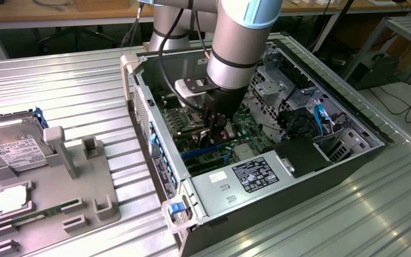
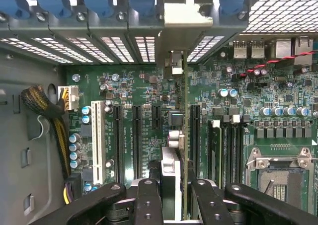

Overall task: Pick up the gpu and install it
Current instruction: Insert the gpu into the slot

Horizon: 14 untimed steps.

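My gripper reaches down into the open computer case, shut on the gpu. In the wrist view the gpu appears edge-on as a thin green board with a silver block on one side, standing upright over the motherboard. The gripper clamps it between its two black fingers. The card's silver end bracket sits at the case's rear slot openings. The card runs along the black expansion slots; I cannot tell whether its edge is seated.
A grey fixture on the exterior view's left carries a silver hard drive, a chip and a green memory stick. Inside the case are a yellow-black cable bundle, the CPU socket and a labelled power supply.
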Tool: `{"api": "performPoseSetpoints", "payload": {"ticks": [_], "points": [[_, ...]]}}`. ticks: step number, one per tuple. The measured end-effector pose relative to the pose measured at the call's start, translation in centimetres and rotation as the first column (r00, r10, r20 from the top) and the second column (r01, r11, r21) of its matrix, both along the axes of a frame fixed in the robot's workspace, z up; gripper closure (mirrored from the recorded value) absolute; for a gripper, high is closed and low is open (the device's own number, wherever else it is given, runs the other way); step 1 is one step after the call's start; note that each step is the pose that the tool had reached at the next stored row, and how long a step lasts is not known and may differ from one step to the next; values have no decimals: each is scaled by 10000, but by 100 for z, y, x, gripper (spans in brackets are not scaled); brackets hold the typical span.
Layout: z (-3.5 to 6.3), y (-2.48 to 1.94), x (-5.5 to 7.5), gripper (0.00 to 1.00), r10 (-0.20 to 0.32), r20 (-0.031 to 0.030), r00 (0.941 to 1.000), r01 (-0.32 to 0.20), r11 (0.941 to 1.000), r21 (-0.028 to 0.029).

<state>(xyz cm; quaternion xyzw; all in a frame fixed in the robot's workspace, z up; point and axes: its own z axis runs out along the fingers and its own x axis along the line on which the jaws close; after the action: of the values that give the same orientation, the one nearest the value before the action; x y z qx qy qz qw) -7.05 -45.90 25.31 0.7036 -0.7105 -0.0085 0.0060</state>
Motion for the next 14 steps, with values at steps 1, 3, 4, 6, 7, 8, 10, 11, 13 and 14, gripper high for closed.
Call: {"api": "performPoseSetpoints", "payload": {"ticks": [1,3,4,6,7,8,10,11,13,14], "points": [[-6,3,0,72,1,-1,10000,-1,10000,1],[-11,3,-2,72,1,-3,10000,-1,10000,-1],[-13,3,-7,72,-2,-3,10000,2,10000,-1],[-19,3,-16,72,0,-2,10000,0,10000,1],[-24,4,-17,72,0,-1,10000,0,10000,4],[-29,4,-18,72,2,-2,10000,-2,10000,3],[-40,4,-25,72,0,-2,10000,0,10000,1],[-45,6,-30,72,0,-3,10000,0,10000,0],[-51,13,-43,72,0,-2,10000,0,10000,1],[-52,15,-47,72,0,-3,10000,0,10000,1]]}}
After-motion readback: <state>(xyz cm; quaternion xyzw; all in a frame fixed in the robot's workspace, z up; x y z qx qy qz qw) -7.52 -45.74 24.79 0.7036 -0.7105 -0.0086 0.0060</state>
